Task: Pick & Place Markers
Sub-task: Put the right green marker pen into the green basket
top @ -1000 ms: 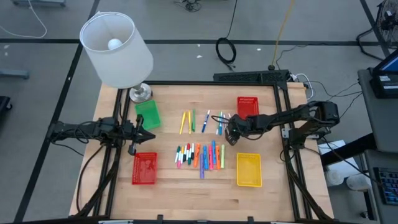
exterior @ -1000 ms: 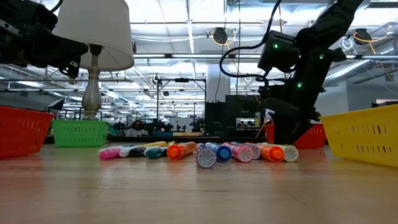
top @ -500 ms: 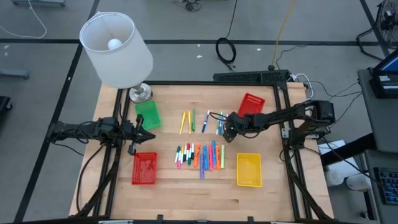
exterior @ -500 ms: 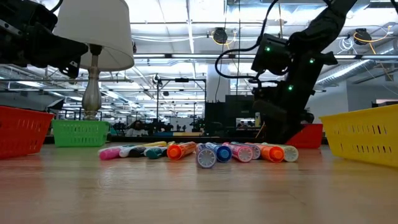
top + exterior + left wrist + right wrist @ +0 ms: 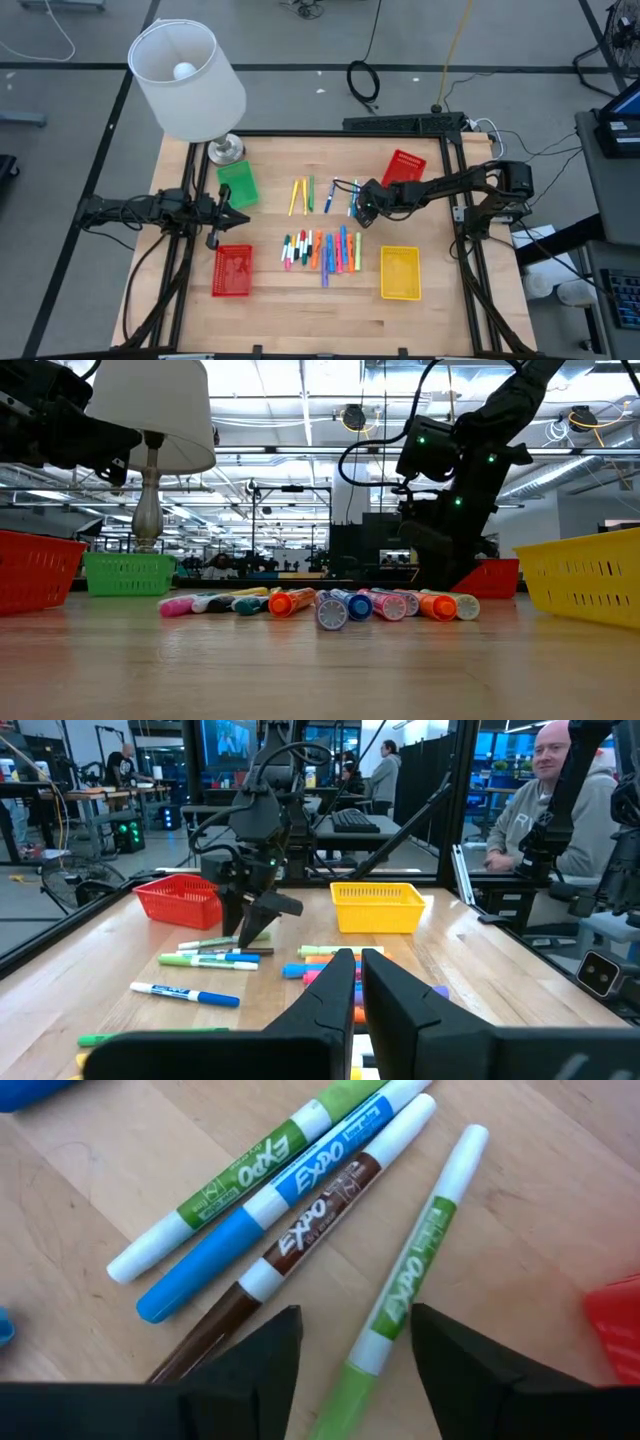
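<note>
Markers lie flat on the wooden table in a near row (image 5: 322, 250) and a far group (image 5: 310, 195). My right gripper (image 5: 360, 210) slants down over the far group's right end, open. In the right wrist view its fingers (image 5: 280, 1350) stand on either side of a light green marker (image 5: 410, 1285), near its green cap, apart from it. A brown marker (image 5: 300, 1230), a blue one (image 5: 250, 1210) and a green one (image 5: 240, 1165) lie beside it. My left gripper (image 5: 238, 215) waits shut and level at the table's left, above the wood.
A red basket (image 5: 403, 167) sits askew at the far right, close to my right arm. A yellow basket (image 5: 400, 273) is at the near right, a second red basket (image 5: 232, 270) near left, a green basket (image 5: 237, 184) and a lamp (image 5: 188, 80) far left.
My right gripper has sunk and gone toward the table's left, onto the right end of the far marker group. The red basket at the far right has turned askew from square. The markers have stayed put.
</note>
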`<state>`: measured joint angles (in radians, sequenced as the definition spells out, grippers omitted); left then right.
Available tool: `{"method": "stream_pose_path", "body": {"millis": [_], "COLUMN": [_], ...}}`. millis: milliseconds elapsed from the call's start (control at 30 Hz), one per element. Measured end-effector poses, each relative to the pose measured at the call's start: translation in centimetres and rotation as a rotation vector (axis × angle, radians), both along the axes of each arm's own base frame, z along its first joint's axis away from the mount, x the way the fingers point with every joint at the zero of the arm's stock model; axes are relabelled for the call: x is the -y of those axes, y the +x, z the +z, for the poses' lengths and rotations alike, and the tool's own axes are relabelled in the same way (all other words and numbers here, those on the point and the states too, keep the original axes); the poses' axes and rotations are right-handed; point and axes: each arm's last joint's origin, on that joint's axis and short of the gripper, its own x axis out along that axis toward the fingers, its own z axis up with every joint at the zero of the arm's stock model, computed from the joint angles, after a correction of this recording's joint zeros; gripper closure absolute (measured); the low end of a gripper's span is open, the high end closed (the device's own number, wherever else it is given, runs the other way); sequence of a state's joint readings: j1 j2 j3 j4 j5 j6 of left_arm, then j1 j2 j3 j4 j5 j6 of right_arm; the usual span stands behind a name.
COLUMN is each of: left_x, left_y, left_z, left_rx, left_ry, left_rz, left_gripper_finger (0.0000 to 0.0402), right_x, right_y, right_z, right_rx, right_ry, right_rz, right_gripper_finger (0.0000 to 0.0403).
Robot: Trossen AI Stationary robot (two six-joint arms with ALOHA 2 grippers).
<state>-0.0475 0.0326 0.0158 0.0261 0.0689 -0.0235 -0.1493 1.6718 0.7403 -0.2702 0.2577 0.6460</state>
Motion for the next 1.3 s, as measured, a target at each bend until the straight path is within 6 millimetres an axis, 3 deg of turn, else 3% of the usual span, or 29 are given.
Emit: {"method": "stream_pose_path", "body": {"millis": [567,933,1300], "left_x": [0.0,0.0,0.0], "left_y": [0.0,0.0,0.0], "left_z": [0.0,0.0,0.0], "left_rx": [0.0,0.001,0.0], "left_ry": [0.0,0.0,0.0], "left_rz": [0.0,0.0,0.0], "left_gripper_finger": [0.0371,0.0371,0.0371], "right_x": [-0.1,-0.1,-0.2], "right_y": [-0.1,-0.1,-0.6], "right_z": [-0.1,-0.1,3.2], "right_rx": [-0.017,-0.018,0.101], "right_ry": [0.016,0.036,0.005], "right_rz": [0.03,0.059,0.077], "right_gripper_finger": [0.0379,0.0376,0.038]}}
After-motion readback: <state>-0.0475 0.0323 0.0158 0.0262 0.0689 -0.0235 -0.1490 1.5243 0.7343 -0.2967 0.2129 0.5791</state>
